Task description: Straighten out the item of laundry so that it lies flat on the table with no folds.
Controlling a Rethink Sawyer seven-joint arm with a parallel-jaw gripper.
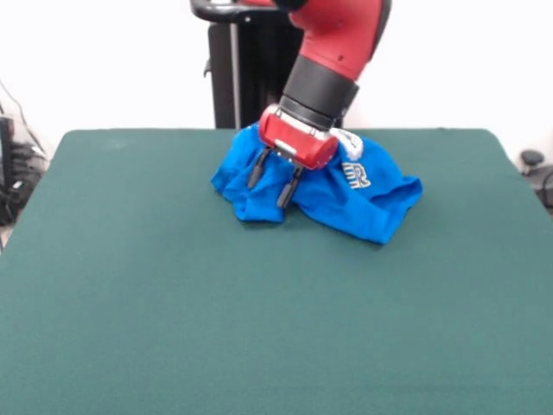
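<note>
The item of laundry (367, 203), a bright blue T-shirt with white lettering showing, lies crumpled in a heap on the far middle of the dark green table (259, 328). Folds rise along its top and its right corner sticks out toward the right. My gripper (268, 194) comes down from above over the heap's left part. It is open, with the two black fingers (256, 169) spread apart against the blue cloth. I cannot tell whether the tips touch the fabric. The red wrist hides the middle of the shirt's top.
The black pedestal (238, 78) stands right behind the table's far edge. Dark cables and gear (13, 173) sit off the table's left side, and a small dark object (531, 160) lies past the right corner.
</note>
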